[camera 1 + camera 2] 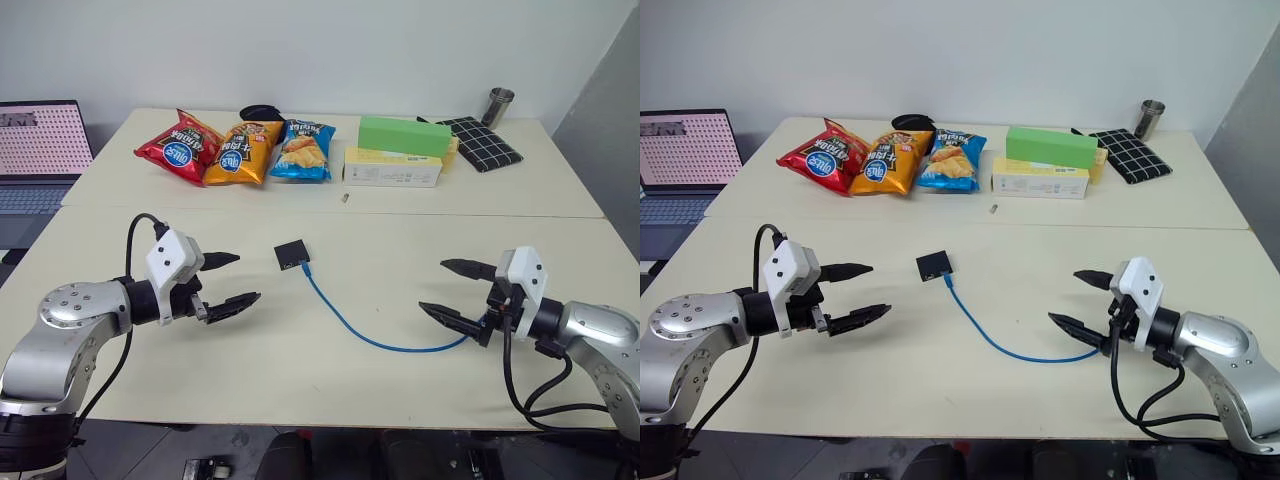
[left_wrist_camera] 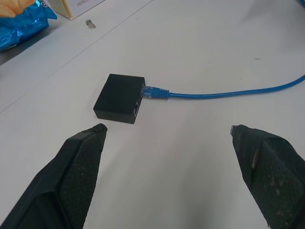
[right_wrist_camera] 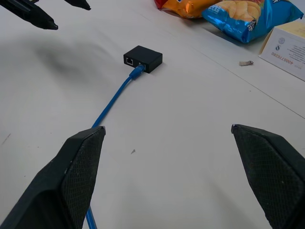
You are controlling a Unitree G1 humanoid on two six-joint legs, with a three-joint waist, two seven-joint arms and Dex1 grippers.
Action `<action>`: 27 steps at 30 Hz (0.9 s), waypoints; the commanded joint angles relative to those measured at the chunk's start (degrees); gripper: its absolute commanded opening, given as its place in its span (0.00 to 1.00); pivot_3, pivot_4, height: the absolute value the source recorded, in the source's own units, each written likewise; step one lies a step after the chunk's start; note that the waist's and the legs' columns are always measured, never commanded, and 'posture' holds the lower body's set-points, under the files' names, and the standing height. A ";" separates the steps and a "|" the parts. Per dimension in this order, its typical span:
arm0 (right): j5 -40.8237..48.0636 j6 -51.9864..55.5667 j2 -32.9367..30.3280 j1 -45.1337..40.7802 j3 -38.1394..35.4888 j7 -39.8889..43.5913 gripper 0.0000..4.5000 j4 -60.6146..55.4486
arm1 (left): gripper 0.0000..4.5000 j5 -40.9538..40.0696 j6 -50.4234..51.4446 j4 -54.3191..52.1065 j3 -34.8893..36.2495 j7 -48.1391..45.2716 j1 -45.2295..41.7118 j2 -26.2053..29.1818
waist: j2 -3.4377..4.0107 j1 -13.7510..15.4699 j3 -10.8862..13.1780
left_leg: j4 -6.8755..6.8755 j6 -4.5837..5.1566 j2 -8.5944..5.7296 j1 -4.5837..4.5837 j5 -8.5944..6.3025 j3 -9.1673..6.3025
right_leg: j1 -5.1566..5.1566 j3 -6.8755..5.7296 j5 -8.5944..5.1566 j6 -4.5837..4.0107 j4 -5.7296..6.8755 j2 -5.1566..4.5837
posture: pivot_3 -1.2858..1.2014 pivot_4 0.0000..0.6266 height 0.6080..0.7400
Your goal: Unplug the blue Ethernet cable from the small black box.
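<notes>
The small black box (image 1: 291, 255) lies flat in the middle of the cream table. The blue Ethernet cable (image 1: 370, 338) is plugged into the box's near edge and curves away across the table toward my right gripper (image 1: 455, 290). That gripper hovers open above the table, with the cable's far end running under its lower finger. My left gripper (image 1: 232, 280) is open too, left of the box and apart from it. In the left wrist view the box (image 2: 120, 98) and the blue plug (image 2: 155, 92) lie ahead of the open fingers. The right wrist view shows the box (image 3: 142, 58) farther off.
Three snack bags (image 1: 240, 150) lie at the back of the table. Green and yellow boxes (image 1: 400, 152), a black checked cloth (image 1: 484, 141) and a metal cup (image 1: 498, 106) stand at the back right. A laptop (image 1: 38, 150) sits at the far left. A small metal piece (image 1: 345, 199) lies behind the box.
</notes>
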 commanded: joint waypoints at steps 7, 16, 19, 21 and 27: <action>-0.53 -1.22 -0.08 -0.83 0.59 0.39 1.00 -0.76 | 0.99 -0.26 -1.75 -2.63 1.08 -0.60 1.15 0.13 | 0.00 0.00 0.00 | 0.00 0.00 0.00 0.00 0.00 0.00 | 0.00 0.00 0.00 0.00 0.00 0.00 | 0.52 0.24 1.00; -1.22 -0.85 0.95 -2.13 3.17 -0.46 1.00 -0.77 | 0.99 0.62 -1.59 -3.13 0.95 -0.05 2.59 0.37 | 0.00 -0.02 0.00 | 0.00 0.00 0.00 0.00 0.00 0.00 | 0.00 0.00 0.00 0.00 0.00 0.00 | 0.52 0.24 1.00; -2.43 -0.33 2.20 -3.50 5.72 -1.34 1.00 -0.51 | 0.99 1.87 -2.11 -1.77 0.43 0.42 1.85 0.61 | 0.00 -0.02 0.00 | 0.00 0.00 0.01 0.00 0.00 0.00 | -0.01 0.00 0.00 0.00 0.01 0.00 | 0.52 0.24 1.00; -3.68 -0.11 3.83 -5.26 8.85 -2.00 1.00 0.16 | 0.99 3.39 -4.01 -0.11 -0.22 0.16 0.96 0.79 | 0.00 -0.05 0.00 | 0.00 0.00 0.01 0.01 0.00 0.00 | -0.01 0.00 0.00 0.00 0.01 0.00 | 0.52 0.24 1.00; -11.21 -0.37 14.18 -13.76 22.05 -6.60 1.00 6.85 | 0.99 4.32 -6.80 3.26 -0.77 -3.56 0.43 1.74 | 0.00 -0.21 0.00 | 0.00 -0.04 0.01 0.01 0.02 0.01 | -0.06 -0.01 0.00 0.00 0.05 0.01 | 0.52 0.24 1.00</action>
